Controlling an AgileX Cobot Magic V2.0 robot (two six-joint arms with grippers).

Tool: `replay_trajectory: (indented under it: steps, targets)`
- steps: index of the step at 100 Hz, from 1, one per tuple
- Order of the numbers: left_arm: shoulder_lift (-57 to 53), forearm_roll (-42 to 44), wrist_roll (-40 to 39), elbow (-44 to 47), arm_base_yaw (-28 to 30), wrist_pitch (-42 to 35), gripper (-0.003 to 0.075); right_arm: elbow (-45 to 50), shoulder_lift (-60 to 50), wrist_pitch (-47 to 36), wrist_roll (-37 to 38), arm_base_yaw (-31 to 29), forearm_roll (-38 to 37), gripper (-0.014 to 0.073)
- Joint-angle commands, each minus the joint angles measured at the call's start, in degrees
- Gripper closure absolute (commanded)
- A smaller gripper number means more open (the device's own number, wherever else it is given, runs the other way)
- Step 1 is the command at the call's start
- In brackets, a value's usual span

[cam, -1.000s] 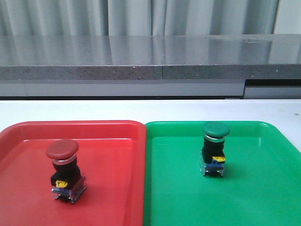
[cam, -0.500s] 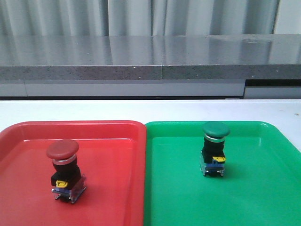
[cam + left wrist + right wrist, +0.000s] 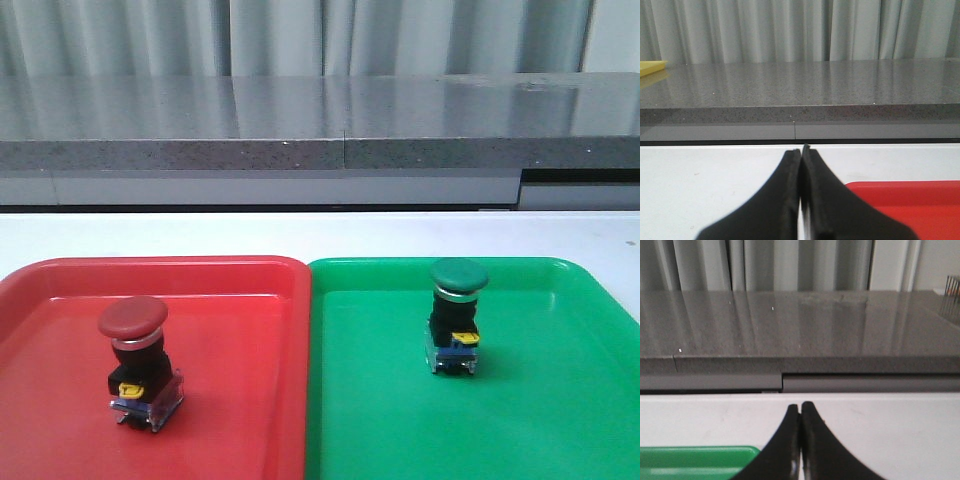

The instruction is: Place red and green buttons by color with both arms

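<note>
The red button [image 3: 133, 318] stands upright in the red tray [image 3: 240, 300], left of its middle. In the green tray [image 3: 540, 400] the green button [image 3: 458, 275] stands upright toward the back. Neither arm shows in the front view. The left wrist view has my left gripper [image 3: 801, 150] shut and empty over the white table, with a corner of the red tray [image 3: 910, 200] beside it. My right gripper [image 3: 800, 406] is likewise shut on nothing, and a corner of the green tray [image 3: 695, 460] lies next to it. Neither button shows in the wrist views.
A white table [image 3: 320, 235] carries both trays, which sit side by side and touch at the middle. Behind it runs a grey stone counter [image 3: 320, 120] with curtains beyond. A yellow object [image 3: 651, 67] lies at the counter's far end.
</note>
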Motion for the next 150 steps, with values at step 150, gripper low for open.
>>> replay_trajectory:
  steps: [150]
  targets:
    - [-1.85, -0.29, -0.43, 0.58, 0.17, -4.19, 0.0741, 11.88, -15.78, -4.48, -0.52, -0.40, -0.25, 0.0657]
